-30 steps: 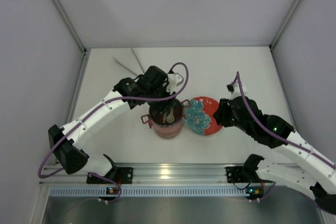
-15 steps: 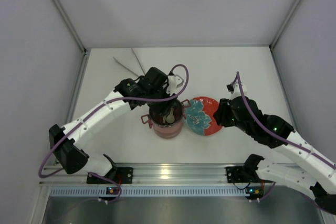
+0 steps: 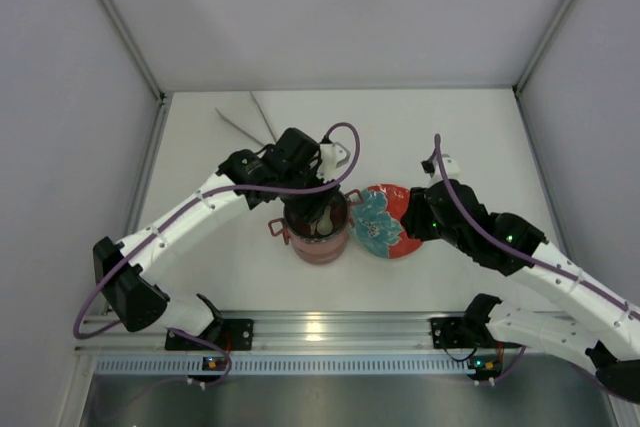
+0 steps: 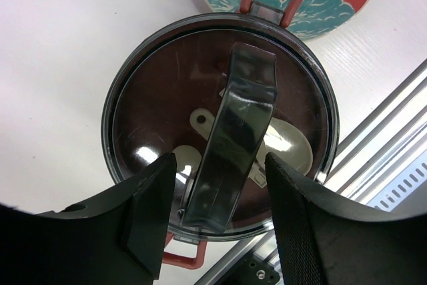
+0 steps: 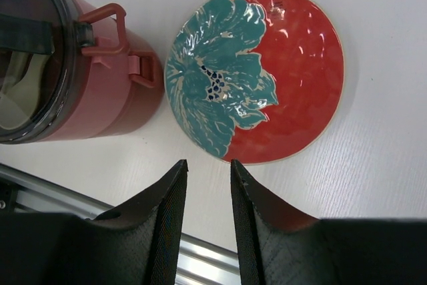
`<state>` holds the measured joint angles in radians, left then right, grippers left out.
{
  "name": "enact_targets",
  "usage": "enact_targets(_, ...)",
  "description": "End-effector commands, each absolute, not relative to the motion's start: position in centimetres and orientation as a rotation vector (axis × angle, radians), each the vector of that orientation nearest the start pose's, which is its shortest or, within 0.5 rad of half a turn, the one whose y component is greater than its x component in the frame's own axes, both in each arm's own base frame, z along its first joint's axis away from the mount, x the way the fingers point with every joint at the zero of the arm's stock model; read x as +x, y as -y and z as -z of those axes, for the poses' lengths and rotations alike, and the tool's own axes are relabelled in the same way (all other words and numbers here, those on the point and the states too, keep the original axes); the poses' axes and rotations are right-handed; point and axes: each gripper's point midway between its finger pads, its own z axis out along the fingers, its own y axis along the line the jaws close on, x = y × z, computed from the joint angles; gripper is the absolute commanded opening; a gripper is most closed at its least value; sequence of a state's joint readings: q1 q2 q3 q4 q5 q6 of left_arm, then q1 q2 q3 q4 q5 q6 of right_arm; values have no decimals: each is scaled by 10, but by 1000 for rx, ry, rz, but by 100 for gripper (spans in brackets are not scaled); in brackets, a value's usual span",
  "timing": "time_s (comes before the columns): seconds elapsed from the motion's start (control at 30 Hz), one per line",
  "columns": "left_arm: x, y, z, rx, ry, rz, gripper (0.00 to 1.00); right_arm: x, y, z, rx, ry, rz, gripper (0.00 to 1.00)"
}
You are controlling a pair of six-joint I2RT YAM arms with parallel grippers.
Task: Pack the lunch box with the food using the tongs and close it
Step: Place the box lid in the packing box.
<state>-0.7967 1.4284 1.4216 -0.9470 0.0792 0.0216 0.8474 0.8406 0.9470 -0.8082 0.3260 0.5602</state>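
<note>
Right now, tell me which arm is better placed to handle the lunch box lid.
Left. The left end effector sits open astride the lid handle, above the lunch box. The right end effector hangs over the plate beside it, empty.

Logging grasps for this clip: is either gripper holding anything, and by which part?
Nothing, it seems. Left gripper straddles the dark arched handle of the round maroon lunch-box lid with a gap showing; right gripper is empty.
</note>
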Motion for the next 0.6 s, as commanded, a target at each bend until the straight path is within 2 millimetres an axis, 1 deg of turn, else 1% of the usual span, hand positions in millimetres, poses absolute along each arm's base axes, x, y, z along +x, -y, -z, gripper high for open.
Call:
enact_targets(0.0, 230, 250, -236, 1029, -2257, 407, 61, 198, -165, -220, -130, -2211, -422, 32)
enact_targets(0.2, 227, 245, -240, 1000, -2246, 409, 66, 198, -166, -220, -125, -2207, -431, 32)
enact_targets(0.37, 227, 238, -248, 961, -2213, 394, 68, 200, -169, -223, -132, -2207, -437, 32)
enact_targets(0.47, 225, 236, -250, 948, -2211, 397, 68, 203, -172, -229, -140, -2196, -443, 32)
enact_targets(0.57, 222, 234, -246, 957, -2225, 398, 68, 206, -174, -230, -147, -2195, -435, 32)
